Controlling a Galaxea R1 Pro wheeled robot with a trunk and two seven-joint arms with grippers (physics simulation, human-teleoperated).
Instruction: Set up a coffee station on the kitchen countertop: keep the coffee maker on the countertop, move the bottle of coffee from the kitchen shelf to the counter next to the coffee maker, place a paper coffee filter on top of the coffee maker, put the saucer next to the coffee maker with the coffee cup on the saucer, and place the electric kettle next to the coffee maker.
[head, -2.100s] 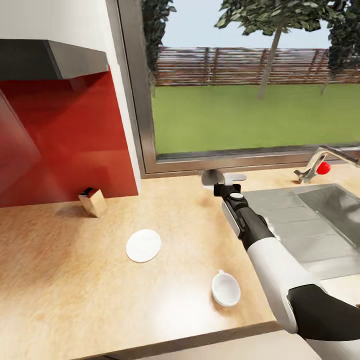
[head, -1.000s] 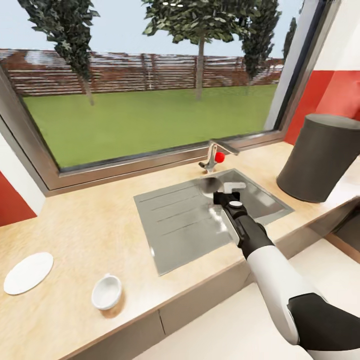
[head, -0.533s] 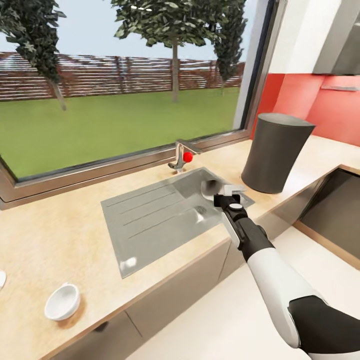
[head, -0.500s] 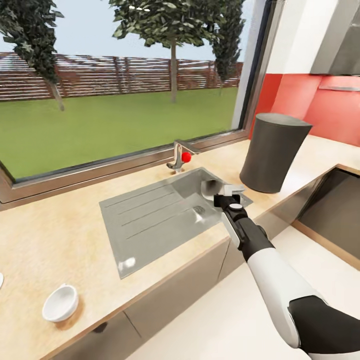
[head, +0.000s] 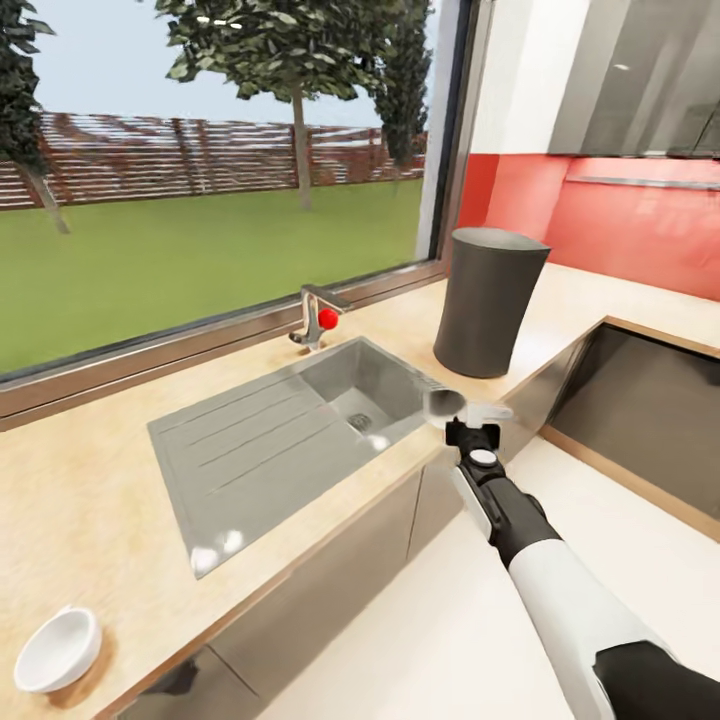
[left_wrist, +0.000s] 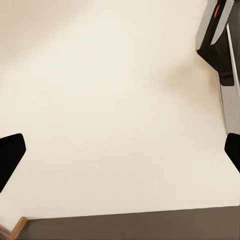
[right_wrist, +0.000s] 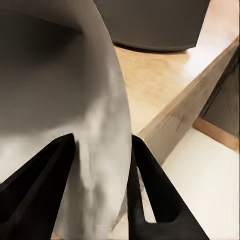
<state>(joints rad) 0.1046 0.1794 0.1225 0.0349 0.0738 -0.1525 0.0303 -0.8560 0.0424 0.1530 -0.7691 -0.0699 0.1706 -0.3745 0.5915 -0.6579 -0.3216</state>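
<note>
Holding the paper coffee filter (head: 443, 402) tight between its two fingers (right_wrist: 35, 185), your right gripper (head: 468, 418) is sticking out in front of you. In the right wrist view the pale filter (right_wrist: 75, 100) is sitting squeezed between the dark fingers of the right gripper (right_wrist: 95, 190).

Your left gripper (left_wrist: 120, 152) is hanging over the cream floor (left_wrist: 110, 100). Its two black tips are staying far apart with nothing between them.

The wood edge of the kitchen countertop (head: 80, 480) is running just beside the right gripper, on its left. The coffee cup (head: 55, 650) is sitting on that top, far off to the left of the gripper and nearer to you.

A grey sink (head: 260, 440) is lying just left of the filter. Past the gripper, a tall dark grey thing (head: 488, 300) is standing on the top, near but not touching. A tap (head: 312, 318) with a red knob is standing behind the sink. A big window (head: 200, 180) with grass and trees is showing farthest away.
</note>
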